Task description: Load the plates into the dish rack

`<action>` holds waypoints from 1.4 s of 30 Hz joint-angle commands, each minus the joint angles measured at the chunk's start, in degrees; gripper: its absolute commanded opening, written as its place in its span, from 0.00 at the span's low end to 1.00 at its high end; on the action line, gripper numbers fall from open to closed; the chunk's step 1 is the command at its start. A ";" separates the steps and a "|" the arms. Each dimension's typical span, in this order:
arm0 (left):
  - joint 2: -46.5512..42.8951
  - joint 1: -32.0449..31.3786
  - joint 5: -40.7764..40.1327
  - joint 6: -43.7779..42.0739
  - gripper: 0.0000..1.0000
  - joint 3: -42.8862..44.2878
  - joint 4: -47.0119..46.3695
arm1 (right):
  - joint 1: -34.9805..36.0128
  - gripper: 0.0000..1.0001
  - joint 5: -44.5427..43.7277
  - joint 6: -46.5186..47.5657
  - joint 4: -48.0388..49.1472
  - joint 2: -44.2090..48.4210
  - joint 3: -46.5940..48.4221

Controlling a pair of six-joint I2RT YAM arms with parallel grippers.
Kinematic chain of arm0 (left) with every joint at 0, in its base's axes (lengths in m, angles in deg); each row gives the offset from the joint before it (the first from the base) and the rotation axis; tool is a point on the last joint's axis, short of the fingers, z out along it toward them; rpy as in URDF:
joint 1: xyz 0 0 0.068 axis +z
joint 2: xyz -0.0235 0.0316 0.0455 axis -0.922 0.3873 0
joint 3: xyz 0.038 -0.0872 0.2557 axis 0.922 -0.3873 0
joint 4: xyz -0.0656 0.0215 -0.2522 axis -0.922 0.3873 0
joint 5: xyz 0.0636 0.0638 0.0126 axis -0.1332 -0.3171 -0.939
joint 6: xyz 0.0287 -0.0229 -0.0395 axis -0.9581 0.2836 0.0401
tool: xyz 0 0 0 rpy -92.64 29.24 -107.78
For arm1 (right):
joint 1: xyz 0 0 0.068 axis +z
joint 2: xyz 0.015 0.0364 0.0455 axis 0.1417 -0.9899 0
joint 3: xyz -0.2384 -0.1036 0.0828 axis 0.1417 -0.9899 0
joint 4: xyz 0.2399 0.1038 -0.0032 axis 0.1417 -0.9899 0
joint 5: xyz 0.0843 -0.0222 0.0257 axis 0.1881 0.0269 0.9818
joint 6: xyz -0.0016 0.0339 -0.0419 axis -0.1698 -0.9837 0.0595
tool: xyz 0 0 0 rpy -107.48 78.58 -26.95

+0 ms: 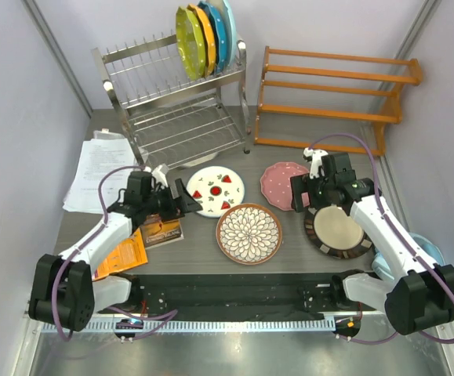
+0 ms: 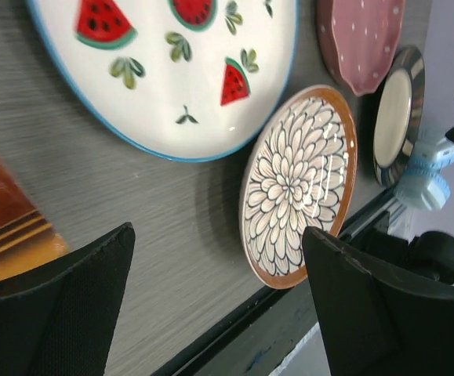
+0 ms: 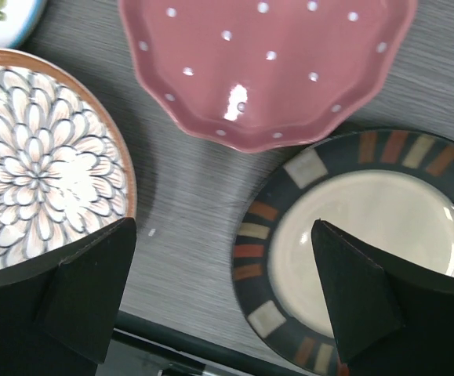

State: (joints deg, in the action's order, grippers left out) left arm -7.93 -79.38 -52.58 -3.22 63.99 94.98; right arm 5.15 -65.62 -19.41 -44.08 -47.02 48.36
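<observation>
Four plates lie flat on the grey table: the watermelon plate (image 1: 216,190), the petal-pattern plate (image 1: 248,233), the pink dotted plate (image 1: 280,185) and the dark-rimmed beige plate (image 1: 338,231). The steel dish rack (image 1: 176,102) stands at the back left. My left gripper (image 1: 184,201) is open and empty at the watermelon plate's left edge; its wrist view shows that plate (image 2: 172,78) and the petal plate (image 2: 297,184) ahead of the gripper (image 2: 219,231). My right gripper (image 1: 300,193) is open and empty above the gap between the pink plate (image 3: 274,70) and the dark-rimmed plate (image 3: 368,227).
Plain yellow-green, orange and blue plates (image 1: 203,35) stand in the rack's upper tier. An orange wooden shelf (image 1: 332,94) is at the back right. Papers (image 1: 101,168) and booklets (image 1: 125,251) lie on the left. A light blue object (image 1: 429,252) sits at the right edge.
</observation>
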 commanded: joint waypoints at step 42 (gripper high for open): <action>26.91 -21.32 -0.84 2.48 0.17 5.80 -13.49 | 0.24 0.92 32.27 -14.57 24.56 -12.57 -16.66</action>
State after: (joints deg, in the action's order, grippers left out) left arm 18.71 -100.36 -53.34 -0.43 69.48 82.81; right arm 5.24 -36.01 -33.88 -21.85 -56.33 30.73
